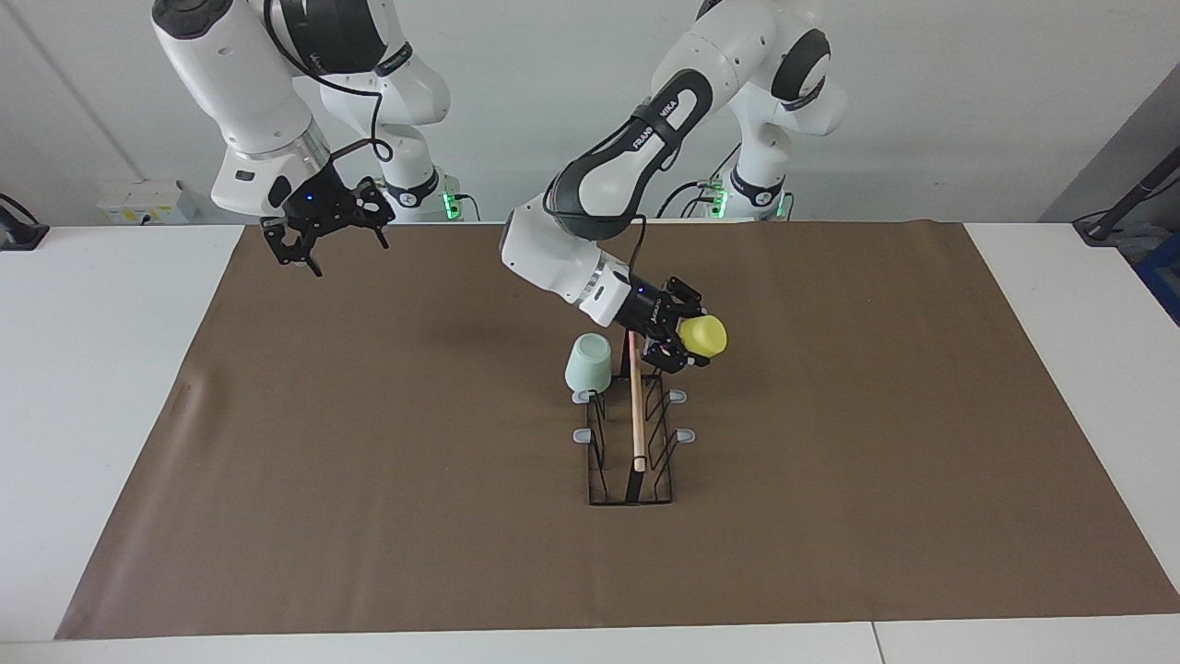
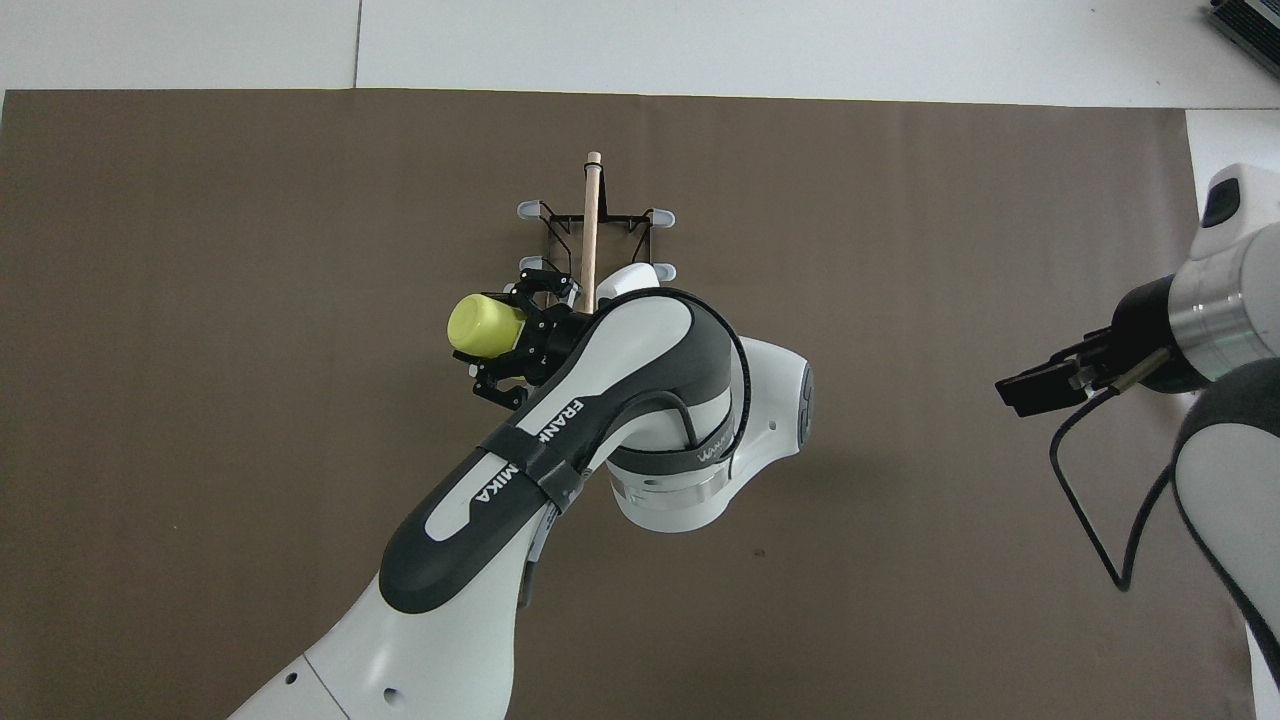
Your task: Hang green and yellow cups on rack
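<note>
Left claw point(image 1: 680, 343) grips yellow cup point(image 1: 702, 335) over rack point(image 1: 634, 433) edge.

— How was the light?

— Bright and even, coming from above. The brown mat point(image 1: 387, 443) showed only soft, faint shadows, the clearest a dull patch under the left arm point(image 2: 640, 420) in the overhead view.

— Any glare?

— Mild sheen on the white arm shells; the white table point(image 1: 92, 369) looked nearly washed out.

— Sharpness?

— Both views were crisp. The rack point(image 1: 634, 443) wires stayed fine but readable. Edges showed no obvious bending.
</note>
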